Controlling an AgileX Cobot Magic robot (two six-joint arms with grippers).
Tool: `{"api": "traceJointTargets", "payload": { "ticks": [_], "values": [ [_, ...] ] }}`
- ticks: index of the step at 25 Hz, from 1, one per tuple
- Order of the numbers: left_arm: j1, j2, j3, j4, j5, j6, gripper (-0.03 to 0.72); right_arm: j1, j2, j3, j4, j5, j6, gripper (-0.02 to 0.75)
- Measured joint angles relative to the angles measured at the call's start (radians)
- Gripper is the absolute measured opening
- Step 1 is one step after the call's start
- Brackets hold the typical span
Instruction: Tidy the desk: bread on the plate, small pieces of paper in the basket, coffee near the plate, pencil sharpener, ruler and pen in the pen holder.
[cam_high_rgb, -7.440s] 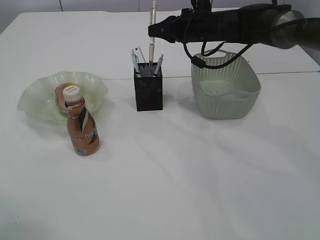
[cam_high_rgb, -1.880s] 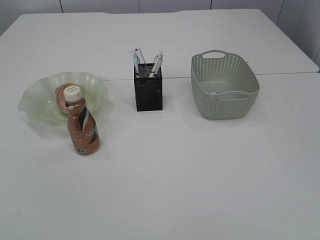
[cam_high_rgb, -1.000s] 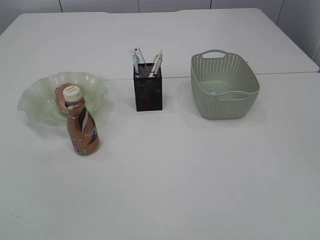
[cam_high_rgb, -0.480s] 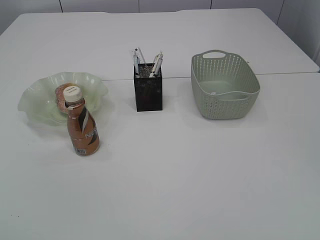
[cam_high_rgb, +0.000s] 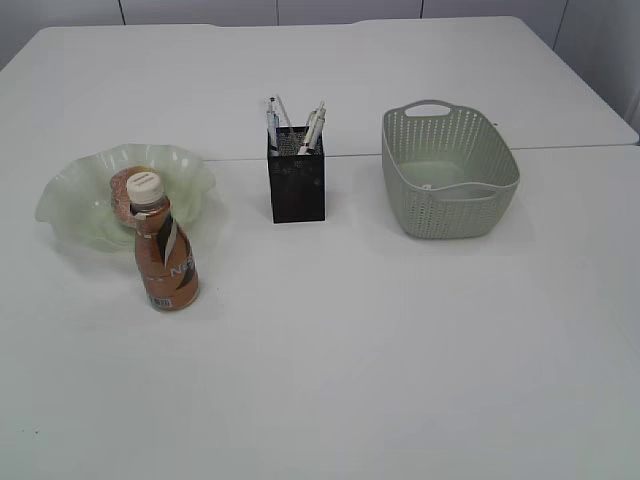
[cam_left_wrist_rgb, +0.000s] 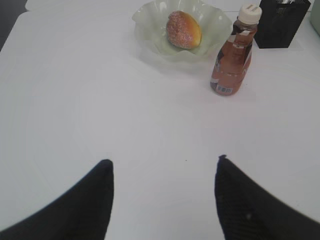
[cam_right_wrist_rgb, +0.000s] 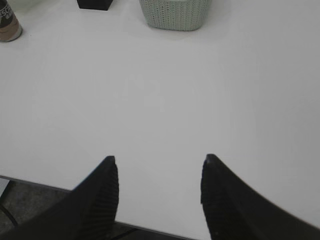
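The bread (cam_left_wrist_rgb: 183, 29) lies in the pale green plate (cam_left_wrist_rgb: 150, 20) at the desk's (cam_high_rgb: 400, 350) left. The coffee (cam_high_rgb: 165, 255) stands upright just in front of the plate (cam_high_rgb: 70, 200). Pens (cam_high_rgb: 315, 128) stick out of the black pen holder (cam_high_rgb: 297, 185) in the middle. The basket (cam_high_rgb: 450, 185) sits to its right. I cannot make out the paper, ruler or pencil sharpener. My left gripper (cam_left_wrist_rgb: 164, 161) is open and empty over bare desk, well short of the coffee (cam_left_wrist_rgb: 232, 55). My right gripper (cam_right_wrist_rgb: 160, 158) is also open and empty, near the desk's front edge.
Neither arm shows in the exterior view. A seam crosses the desk behind the pen holder. In the right wrist view the basket (cam_right_wrist_rgb: 175, 12) is far ahead, and the desk's front edge with floor below shows at the bottom left.
The right arm that held a pen over the pen holder has left the exterior view, and that pen stands in the holder. Over the last second nothing on the desk moved.
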Motion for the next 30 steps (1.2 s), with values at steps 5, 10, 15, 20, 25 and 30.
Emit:
{"api": "traceJointTargets", "payload": {
  "ticks": [5, 10, 15, 20, 25, 30],
  "values": [
    [0.000, 0.000, 0.000, 0.000, 0.000, 0.000, 0.473, -0.002, -0.002, 0.000, 0.000, 0.000, -0.002, 0.397],
    [0.000, 0.000, 0.000, 0.000, 0.000, 0.000, 0.473, -0.053, -0.018, 0.000, 0.000, 0.000, -0.002, 0.397],
    [0.000, 0.000, 0.000, 0.000, 0.000, 0.000, 0.473, -0.062, -0.022, 0.000, 0.000, 0.000, -0.002, 0.397],
    [0.000, 0.000, 0.000, 0.000, 0.000, 0.000, 0.473, -0.063, -0.022, 0.000, 0.000, 0.000, -0.002, 0.398],
    [0.000, 0.000, 0.000, 0.000, 0.000, 0.000, 0.473, -0.063, -0.022, 0.000, 0.000, 0.000, -0.002, 0.398],
    [0.000, 0.000, 0.000, 0.000, 0.000, 0.000, 0.473, -0.063, -0.022, 0.000, 0.000, 0.000, -0.002, 0.398]
  ]
}}
